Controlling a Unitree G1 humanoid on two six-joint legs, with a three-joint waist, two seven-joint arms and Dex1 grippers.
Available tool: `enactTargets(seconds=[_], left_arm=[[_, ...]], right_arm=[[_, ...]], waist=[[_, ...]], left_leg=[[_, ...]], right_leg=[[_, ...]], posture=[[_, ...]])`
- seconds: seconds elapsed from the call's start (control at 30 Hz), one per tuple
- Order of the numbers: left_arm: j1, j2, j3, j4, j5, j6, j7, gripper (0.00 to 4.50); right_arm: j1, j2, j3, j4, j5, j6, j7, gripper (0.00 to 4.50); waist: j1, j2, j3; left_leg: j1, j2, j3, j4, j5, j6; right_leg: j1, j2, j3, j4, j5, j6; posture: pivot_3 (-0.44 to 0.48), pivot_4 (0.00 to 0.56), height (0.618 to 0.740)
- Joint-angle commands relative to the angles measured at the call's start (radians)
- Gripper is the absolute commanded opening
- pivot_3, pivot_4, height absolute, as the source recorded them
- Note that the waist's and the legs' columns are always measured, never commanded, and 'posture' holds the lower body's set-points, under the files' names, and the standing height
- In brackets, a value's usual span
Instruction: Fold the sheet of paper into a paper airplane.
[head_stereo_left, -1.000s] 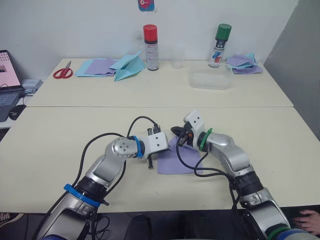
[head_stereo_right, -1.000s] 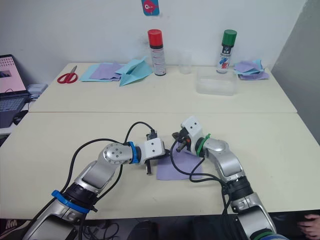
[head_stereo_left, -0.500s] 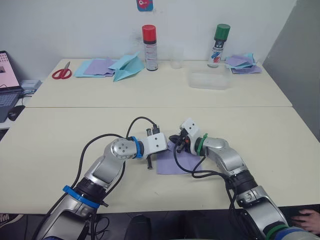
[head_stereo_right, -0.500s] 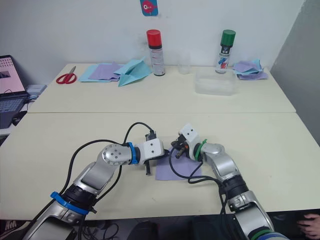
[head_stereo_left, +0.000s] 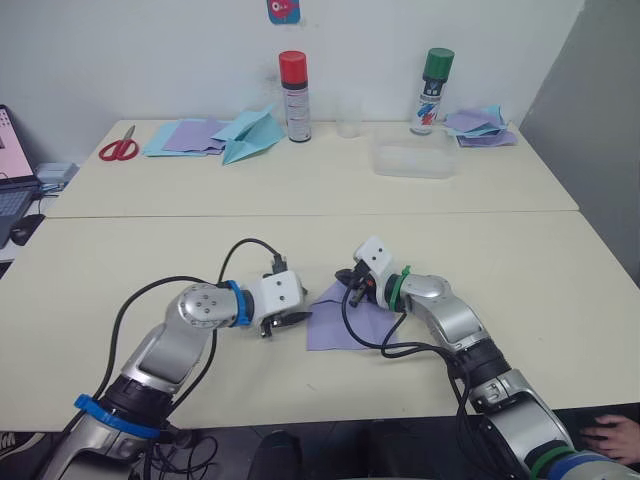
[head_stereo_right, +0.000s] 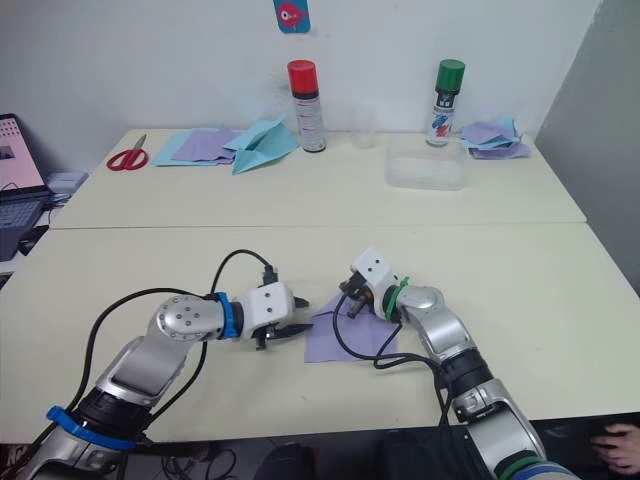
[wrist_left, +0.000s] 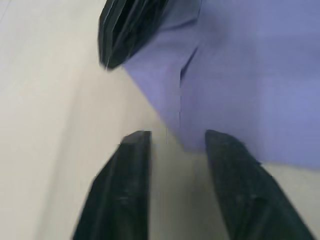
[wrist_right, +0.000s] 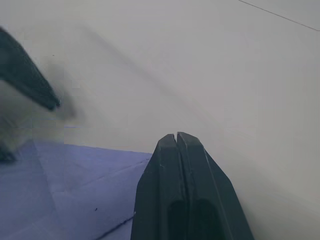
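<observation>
Two cream tables (head_stereo_left: 300, 190) are butted together before a white wall. On the near one, the sheet (head_stereo_left: 345, 322) is seen lying mostly flat, with its 11 o'clock corner turned up. The left gripper (head_stereo_left: 287, 322) is held just off the sheet's 9 o'clock edge, fingers parted and grasping nothing. The right gripper (head_stereo_left: 352, 285) is set at the sheet's 12 o'clock edge, fingers pressed together; whether paper is pinched cannot be told. If the flap is pushed unevenly, a crooked crease could be made, or the whole sheet could be slid across the smooth top.
</observation>
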Motion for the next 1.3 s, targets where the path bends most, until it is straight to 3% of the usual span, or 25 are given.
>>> enactTargets(seconds=[0.03, 0.13, 0.2, 0.37, 0.63, 0.9, 1.2, 1.3], left_arm=[[0.004, -0.012, 0.109, -0.046, -0.111, 0.065, 0.003, 3.18], [-0.009, -0.053, 0.180, -0.049, -0.212, 0.154, 0.015, 3.92], [-0.030, -0.120, 0.219, -0.028, -0.273, 0.215, 0.063, 3.70], [-0.042, -0.270, 0.211, -0.042, -0.340, 0.306, 0.160, 2.26], [-0.046, -0.369, 0.096, 0.110, -0.244, 0.236, 0.250, 0.04], [0.002, -0.327, 0.048, 0.177, -0.194, 0.239, 0.255, 0.04], [0.158, -0.194, 0.102, 0.006, -0.240, 0.315, 0.235, 0.04], [0.177, -0.213, 0.171, -0.072, -0.305, 0.306, 0.256, 0.04]], right_arm=[[0.015, 0.003, 0.006, 0.039, -0.019, 0.028, -0.010, 0.00], [0.020, 0.001, 0.006, 0.031, -0.018, 0.029, -0.008, 0.00], [0.028, -0.002, 0.005, 0.025, -0.015, 0.028, -0.004, 0.00], [0.043, -0.002, 0.006, 0.007, -0.014, 0.033, -0.001, 0.00], [0.064, -0.003, 0.004, -0.027, -0.014, 0.053, -0.008, 0.00], [0.072, -0.004, 0.005, -0.043, -0.016, 0.066, -0.011, 0.00], [0.070, 0.003, 0.014, -0.034, -0.019, 0.058, -0.008, 0.00], [0.073, 0.008, 0.018, -0.037, -0.018, 0.057, -0.008, 0.00]], waist=[[0.000, 0.000, 0.000], [0.000, 0.000, 0.000], [0.002, 0.000, 0.000], [0.006, -0.001, 0.000], [0.009, -0.001, 0.000], [0.009, -0.001, -0.002], [-0.003, 0.000, -0.003], [-0.003, 0.000, -0.003]], left_leg=[[0.000, 0.000, 0.000, 0.000, 0.000, 0.000], [0.000, 0.000, 0.000, 0.001, 0.000, 0.000], [0.000, -0.001, 0.000, 0.000, 0.000, 0.000], [-0.001, -0.001, 0.000, 0.001, 0.000, 0.000], [-0.001, -0.001, 0.000, 0.001, 0.000, 0.000], [0.000, -0.001, 0.000, 0.001, 0.000, 0.000], [0.002, 0.000, -0.001, -0.001, 0.000, 0.000], [0.002, 0.000, -0.001, -0.001, 0.000, 0.000]], right_leg=[[0.000, 0.000, 0.000, 0.000, 0.000, 0.000], [0.000, 0.000, 0.000, 0.000, 0.000, 0.000], [0.000, 0.000, 0.000, 0.000, 0.000, 0.000], [0.000, 0.000, 0.000, 0.000, 0.000, 0.001], [0.000, 0.000, 0.001, -0.001, 0.000, 0.001], [0.001, 0.000, 0.001, -0.001, 0.000, 0.001], [0.001, 0.000, 0.002, -0.001, 0.000, 0.000], [0.001, 0.000, 0.002, -0.001, 0.000, 0.000]], posture=[[0.000, 0.150, 0.740], [0.000, 0.150, 0.740], [0.000, 0.150, 0.740], [0.000, 0.150, 0.740], [0.000, 0.150, 0.740], [0.000, 0.150, 0.740], [0.000, 0.150, 0.740], [0.000, 0.150, 0.740]])
